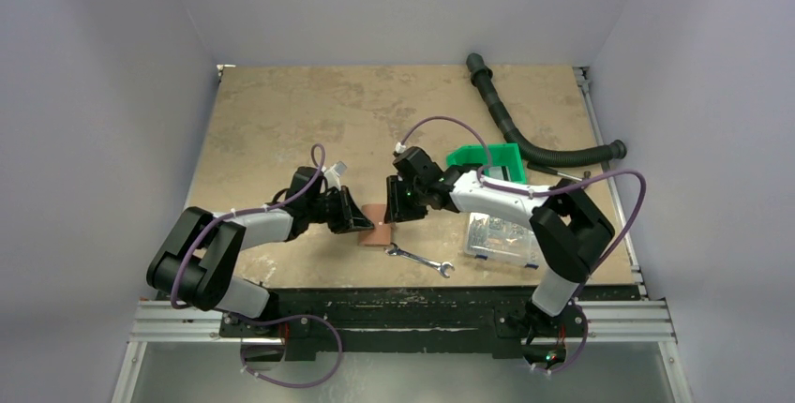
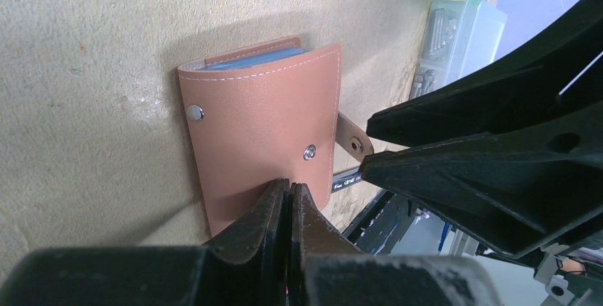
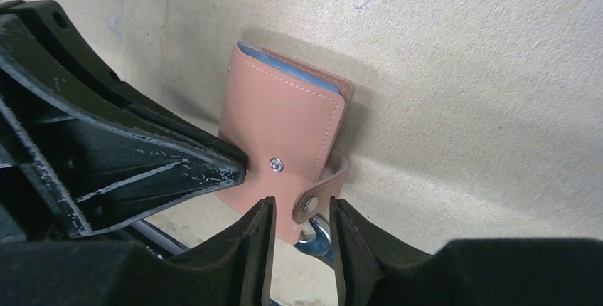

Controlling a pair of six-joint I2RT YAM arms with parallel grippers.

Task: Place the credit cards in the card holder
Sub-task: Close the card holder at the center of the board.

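The card holder (image 1: pixel 378 229) lies folded shut on the table between both arms, reddish-brown with white stitching (image 2: pixel 263 121) (image 3: pixel 281 128). The light blue edges of the credit cards (image 2: pixel 249 60) (image 3: pixel 284 68) show inside its far end. My left gripper (image 2: pixel 290 186) (image 1: pixel 360 219) is shut with nothing between its fingers, and its tips rest on the holder's near edge. My right gripper (image 3: pixel 301 208) (image 1: pixel 399 208) is open. The holder's snap strap (image 3: pixel 320 191) hangs loose between its fingers, touched by neither.
A silver wrench (image 1: pixel 419 261) lies just in front of the holder, partly under its corner (image 3: pixel 318 243). A clear plastic compartment box (image 1: pixel 502 234) sits to the right, with a green bin (image 1: pixel 487 159) behind it. A black corrugated hose (image 1: pixel 525 131) runs along the back right.
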